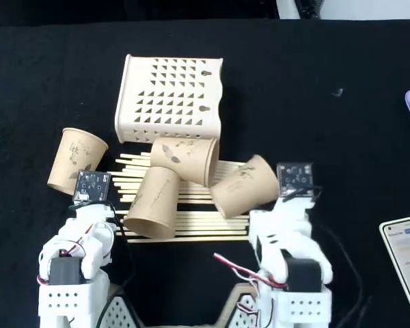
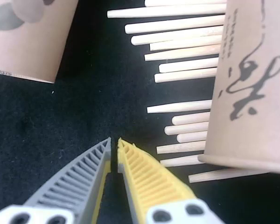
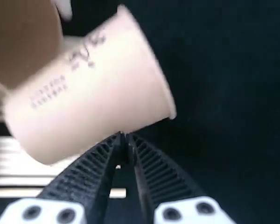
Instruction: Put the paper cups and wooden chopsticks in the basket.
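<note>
Right gripper [image 3: 124, 137], closed, sits just beside a tipped paper cup [image 3: 91, 88].

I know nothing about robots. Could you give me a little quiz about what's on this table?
1. How many paper cups lie on the table?
2. True or false: the left gripper has its jaws shut on a cup.
3. Where are the wooden chopsticks? A: inside the basket. B: on the table, partly under cups. C: in the right gripper's jaws.
Key: 1: four. 2: false; the left gripper is shut on nothing. 3: B.
</note>
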You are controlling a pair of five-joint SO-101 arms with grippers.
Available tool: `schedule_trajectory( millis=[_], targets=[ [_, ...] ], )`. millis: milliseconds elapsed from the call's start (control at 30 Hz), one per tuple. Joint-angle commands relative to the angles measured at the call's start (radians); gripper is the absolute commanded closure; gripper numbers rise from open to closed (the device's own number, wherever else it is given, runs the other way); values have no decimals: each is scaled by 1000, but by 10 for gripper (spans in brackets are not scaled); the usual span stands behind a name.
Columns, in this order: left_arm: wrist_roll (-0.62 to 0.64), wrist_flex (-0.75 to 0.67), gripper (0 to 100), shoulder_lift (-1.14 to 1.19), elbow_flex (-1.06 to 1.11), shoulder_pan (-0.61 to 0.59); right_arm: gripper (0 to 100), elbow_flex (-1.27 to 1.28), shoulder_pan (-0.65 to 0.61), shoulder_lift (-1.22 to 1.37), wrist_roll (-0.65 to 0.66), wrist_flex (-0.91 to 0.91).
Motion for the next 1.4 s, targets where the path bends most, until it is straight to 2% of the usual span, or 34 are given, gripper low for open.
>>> schedule_trajectory(
  millis=[0, 133, 233, 333, 433, 600, 767, 900, 967, 1133, 1267, 1367],
  targets=[
    [5, 5, 970, -3, 21, -8, 986, -182, 3, -96, -2, 5],
    [5, 5, 969, -3, 21, -13, 954, -355, 3, -96, 21, -25],
    [2, 5, 967, -3, 21, -15, 838, -398, 3, -96, 106, -141],
    [-2, 3, 967, -3, 4, -16, 743, -384, -5, -96, 123, -278],
    [-35, 3, 967, -3, -51, -54, 769, -378, -14, -94, 123, -313],
    [-247, -31, 967, -3, -242, -170, 796, -441, -18, -39, 123, -258],
    [-190, -98, 959, -2, -510, -239, 783, -674, -21, 199, 121, -184],
    [-103, -107, 820, 18, -641, -240, 783, -865, -100, 458, 121, -74],
    [-38, -138, 784, 77, -661, -240, 783, -934, -147, 598, 121, -28],
    [-21, -212, 784, 400, -708, -239, 776, -1070, -186, 903, 77, 17],
    [-18, -199, 784, 720, -851, -240, 655, -1130, -187, 1092, 20, 12],
    [37, -152, 784, 913, -970, -239, 591, -1130, -189, 1201, -15, -8]
  ],
)
